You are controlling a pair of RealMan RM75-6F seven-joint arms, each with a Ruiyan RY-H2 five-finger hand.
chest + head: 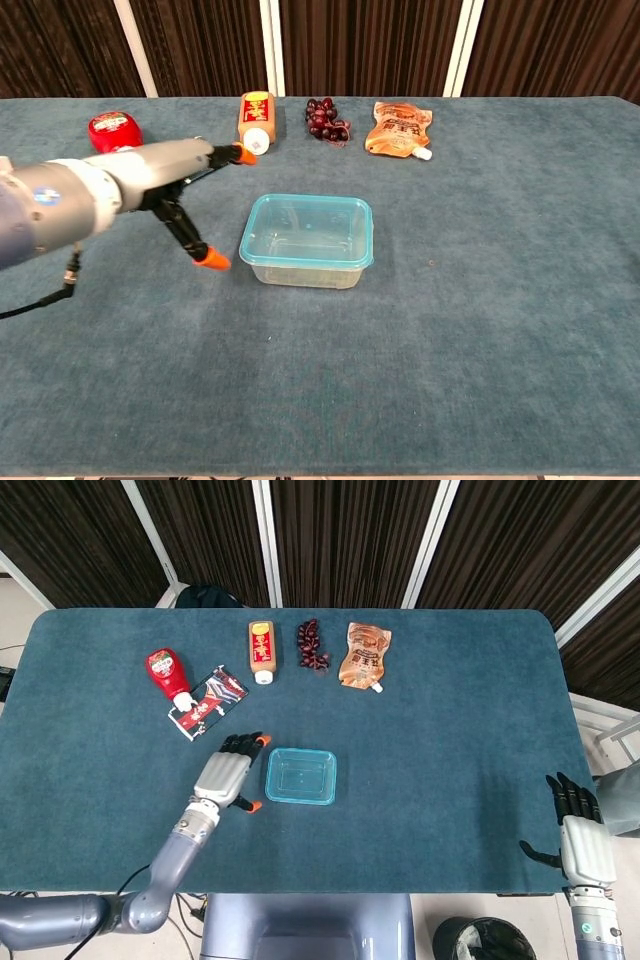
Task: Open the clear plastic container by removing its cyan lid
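Observation:
The clear plastic container (300, 777) (306, 243) sits mid-table with its cyan lid (301, 758) (307, 229) on top. My left hand (229, 773) (185, 188) hovers just left of it, fingers spread and orange-tipped, holding nothing and not touching the lid. Off the table's right front corner, my right hand (577, 832) hangs with fingers apart and empty; the chest view does not show it.
Along the far side lie a red ketchup bottle (168, 674) (112, 129), a printed sachet (208, 700), an orange-brown sauce bottle (262, 650) (256, 121), dark grapes (312, 645) (324, 117) and an orange spouted pouch (364, 655) (400, 128).

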